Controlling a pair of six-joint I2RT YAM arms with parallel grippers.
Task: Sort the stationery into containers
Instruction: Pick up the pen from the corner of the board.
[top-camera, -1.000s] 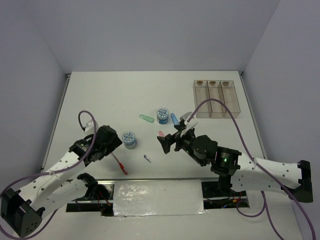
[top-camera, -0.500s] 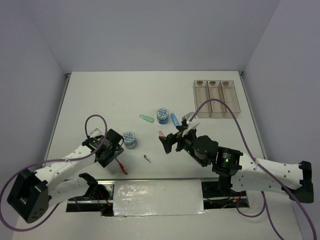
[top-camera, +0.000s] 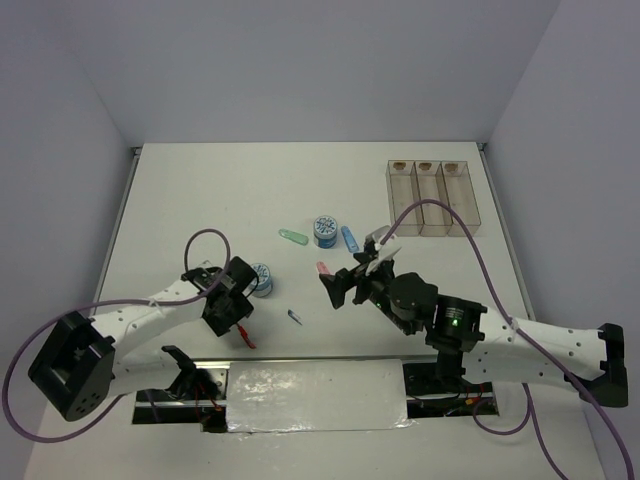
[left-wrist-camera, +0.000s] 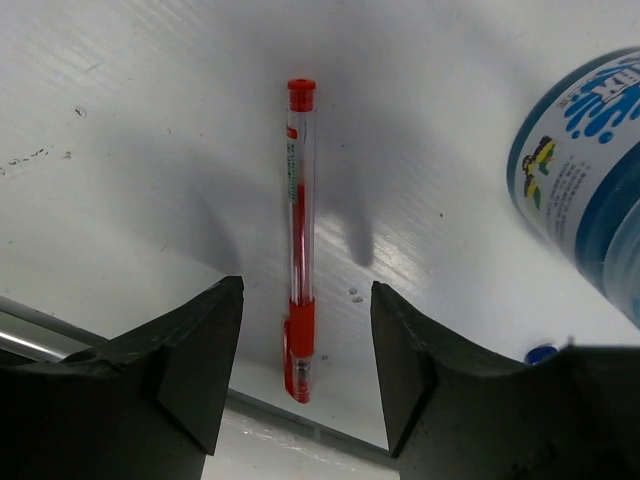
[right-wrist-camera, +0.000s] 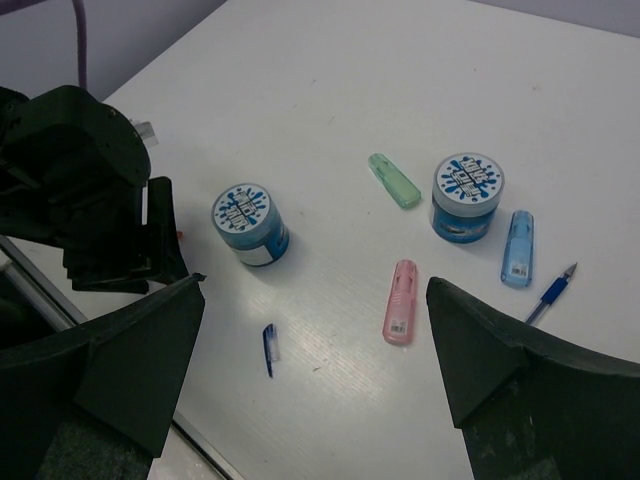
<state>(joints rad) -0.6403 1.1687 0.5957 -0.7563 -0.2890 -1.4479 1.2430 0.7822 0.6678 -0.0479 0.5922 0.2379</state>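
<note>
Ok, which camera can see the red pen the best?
The left wrist view: the whole red pen shows, lined up between the fingers. The top view shows only its end past the left arm; the right wrist view, barely a red speck.

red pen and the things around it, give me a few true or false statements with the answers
1. The red pen lies flat on the table between the left gripper's open jaws. True.
2. The tray holds a pen. False: its three compartments look empty.
3. The right gripper grips the pink clip. False: it is open and empty, and the clip lies on the table.
4. A jar stands near the red pen. True.
5. The green clip sits in the tray. False: it lies on the table.
</note>
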